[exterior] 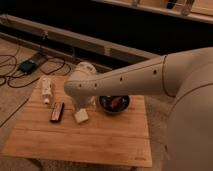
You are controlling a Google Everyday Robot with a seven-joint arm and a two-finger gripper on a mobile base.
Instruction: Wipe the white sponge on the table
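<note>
Closest in, the robot's pale rounded body fills the right side of the view; from it the arm reaches leftward over the desk. The desk is a low rectangle with a light-brown slatted wood top; a small dark mark sits near its front right corner.

A little further in, the white sponge lies on the desk somewhat left of the middle; it is a small off-white block. The tool hangs down from the arm's bent wrist directly over it, its lower end well above the sponge; whether the tool is spread or pressed together, I cannot tell.

Just left of the sponge, apart from it, lies a dark remote-like bar, its long side running front to back. To the right of the tool a dark bowl stands partly under the arm; something orange-red shows inside it. Further back on the left, a white bottle-like object lies near the desk's rear left corner.

Beyond the desk, black cables loop over the floor beside a dark power brick; farthest off, a long pale rail runs across a dark wall.
</note>
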